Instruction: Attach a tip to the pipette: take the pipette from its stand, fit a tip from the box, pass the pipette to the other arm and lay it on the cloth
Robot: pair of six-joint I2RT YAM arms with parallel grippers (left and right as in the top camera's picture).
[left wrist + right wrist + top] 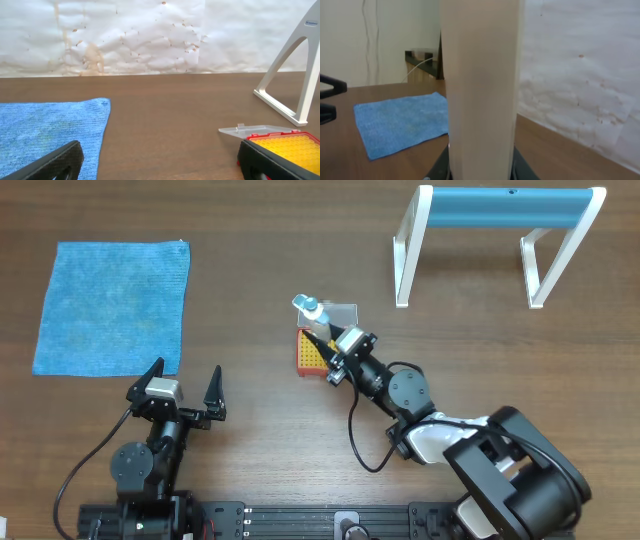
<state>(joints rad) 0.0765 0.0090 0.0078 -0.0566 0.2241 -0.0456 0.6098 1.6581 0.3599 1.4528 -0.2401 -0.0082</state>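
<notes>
Cream plastic pipette is clamped upright in the right gripper, fingers closed on its body w/ the blue-white head end up. Lower end is hidden by the gripper, so can't tell if a tip is on or if it touches the rack. In top view it sits over the yellow tip box, whose clear lid lies open on the box's far side. Judgement: the vertical hold lets the nozzle push straight down into a tip, so fit-tip step is in hand, approx mid-task, w/ handover and lay-down not yet done. Stand is well apart at the far right, and the pipette is off it. Left gripper is released, fingers spread wide, raised near its own base and just beside the near corner of the blue cloth. Prob placed there to be ready for the handover, since the cloth lies flat on that arm's side of the wooden table. Risk, as a guess: an off-axis press could seat the tip crooked or shove the box. Writing: small dark mark high on the stand's white leg in left wrist view, too small to read. No other label is legible.
</notes>
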